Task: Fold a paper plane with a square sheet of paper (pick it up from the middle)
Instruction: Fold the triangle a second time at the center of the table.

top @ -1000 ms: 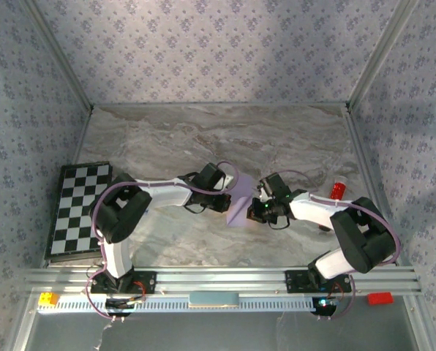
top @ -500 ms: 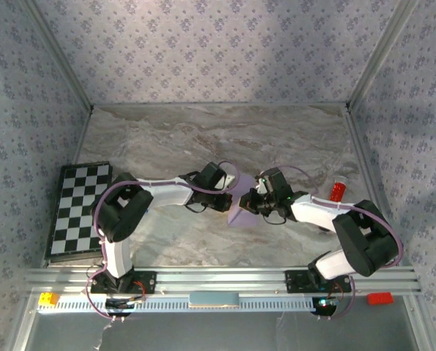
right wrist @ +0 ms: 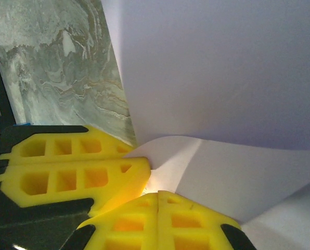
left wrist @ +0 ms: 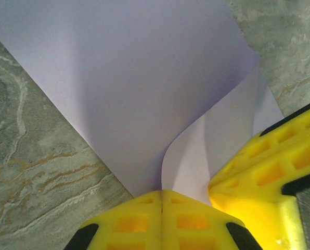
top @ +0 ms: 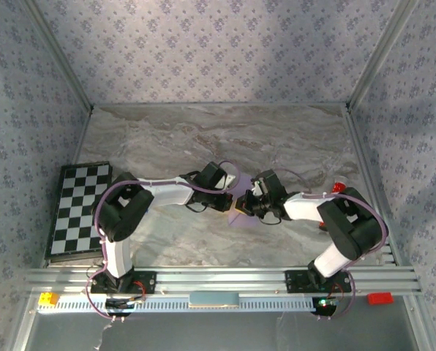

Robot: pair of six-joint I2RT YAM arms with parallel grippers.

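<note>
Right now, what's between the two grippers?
Just a curled flap of the paper, pinched by the left gripper and right gripper; clearest in the left wrist view.

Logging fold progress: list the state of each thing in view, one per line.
square sheet of paper: bent, one flap curling up, not yet a plane.
left pincer: shut on the sheet's edge.
right pincer: shut on the sheet, close beside the left pincer.
chequered board: lying flat, untouched.

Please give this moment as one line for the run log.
left jaws: shut on square sheet of paper | right jaws: shut on same sheet | sheet: curled where they meet | fold: unfinished
</note>
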